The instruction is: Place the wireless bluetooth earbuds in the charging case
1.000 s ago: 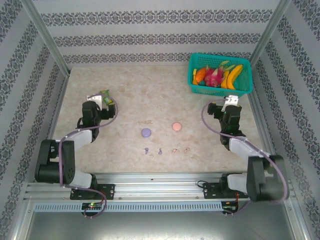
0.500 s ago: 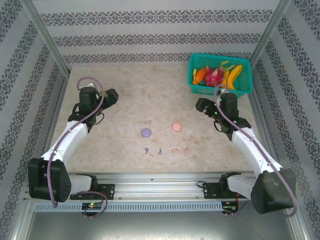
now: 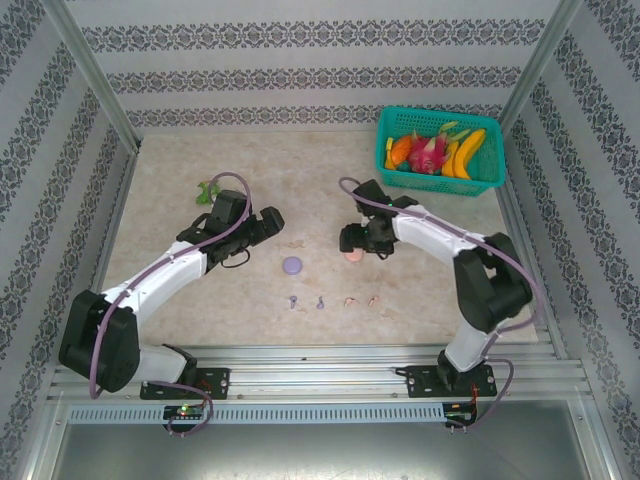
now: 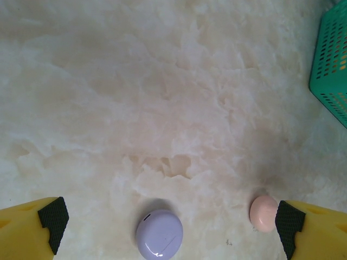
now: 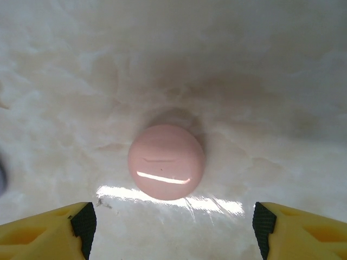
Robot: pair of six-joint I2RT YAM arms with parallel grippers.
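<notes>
A round purple charging case [image 3: 292,265] and a round pink charging case [image 3: 353,256] lie shut at mid-table. Nearer the front edge lie the tiny earbuds: two purple [image 3: 292,301] [image 3: 320,303] and two pale pink [image 3: 350,300] [image 3: 373,299]. My left gripper [image 3: 268,222] hovers open just left of and behind the purple case [image 4: 159,234], which sits between its fingers [image 4: 52,218] in the left wrist view, with the pink case [image 4: 264,213] by the right finger. My right gripper [image 3: 352,240] hangs open right over the pink case [image 5: 166,161], its fingertips [image 5: 84,222] apart from it on both sides.
A teal basket [image 3: 395,178] of fruit stands at the back right, its corner [image 4: 331,70] seen in the left wrist view. A small green object [image 3: 208,190] lies at the back left. Patterned walls close in the table on three sides.
Both arms have swung inward from the table's sides to the middle. The left gripper now faces the purple case and the right gripper has come down over the pink case.
</notes>
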